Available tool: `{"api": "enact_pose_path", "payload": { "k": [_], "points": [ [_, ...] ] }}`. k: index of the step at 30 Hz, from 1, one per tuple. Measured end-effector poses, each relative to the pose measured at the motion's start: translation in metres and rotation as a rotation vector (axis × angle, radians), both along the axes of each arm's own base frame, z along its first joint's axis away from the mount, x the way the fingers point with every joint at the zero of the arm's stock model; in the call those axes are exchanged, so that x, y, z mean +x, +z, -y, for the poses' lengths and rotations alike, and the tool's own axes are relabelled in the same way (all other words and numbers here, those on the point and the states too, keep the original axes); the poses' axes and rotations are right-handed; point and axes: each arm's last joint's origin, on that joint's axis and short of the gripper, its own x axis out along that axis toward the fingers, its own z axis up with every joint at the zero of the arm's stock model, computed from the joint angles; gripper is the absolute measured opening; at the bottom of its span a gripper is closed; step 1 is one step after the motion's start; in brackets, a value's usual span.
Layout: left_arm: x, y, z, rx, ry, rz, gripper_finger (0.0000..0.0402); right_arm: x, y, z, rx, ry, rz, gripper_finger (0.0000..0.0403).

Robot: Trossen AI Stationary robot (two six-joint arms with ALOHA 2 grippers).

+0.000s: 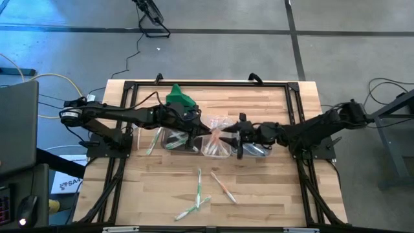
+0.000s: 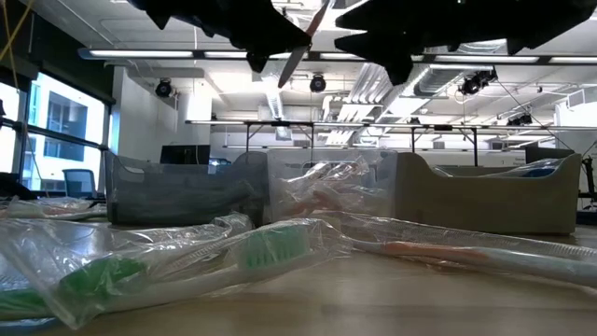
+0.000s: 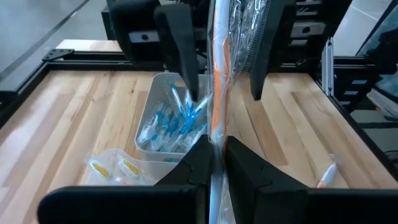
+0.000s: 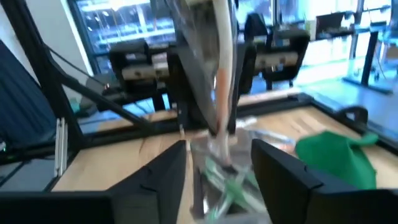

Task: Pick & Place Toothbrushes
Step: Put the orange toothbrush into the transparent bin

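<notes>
An orange-pink toothbrush (image 3: 219, 74) (wrapped in clear plastic) is hanging above the middle clear tub (image 1: 215, 145), with the left gripper (image 3: 216, 163) fingers clamping it. The right gripper (image 1: 228, 137) is facing it, fingers standing apart. More toothbrushes (image 1: 198, 193) are lying on the table (image 1: 272, 188).
</notes>
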Motion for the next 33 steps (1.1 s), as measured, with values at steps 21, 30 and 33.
{"api": "enact_pose_path", "payload": {
  "k": [21, 30, 33],
  "points": [
    [0.000, -0.001, 0.000, -0.010, 0.004, -0.005, 0.0023, 0.031, 0.010, 0.023, -0.073, 0.118, 0.155, 0.0197],
    [0.000, -0.003, 0.000, -0.033, 0.013, -0.028, 0.0023, 0.040, 0.017, 0.023, -0.121, 0.107, 0.184, 0.0154],
    [0.000, -0.003, 0.000, -0.034, 0.012, -0.027, 0.0023, 0.040, 0.018, 0.023, -0.121, 0.107, 0.192, 0.0125]
  ]
}}
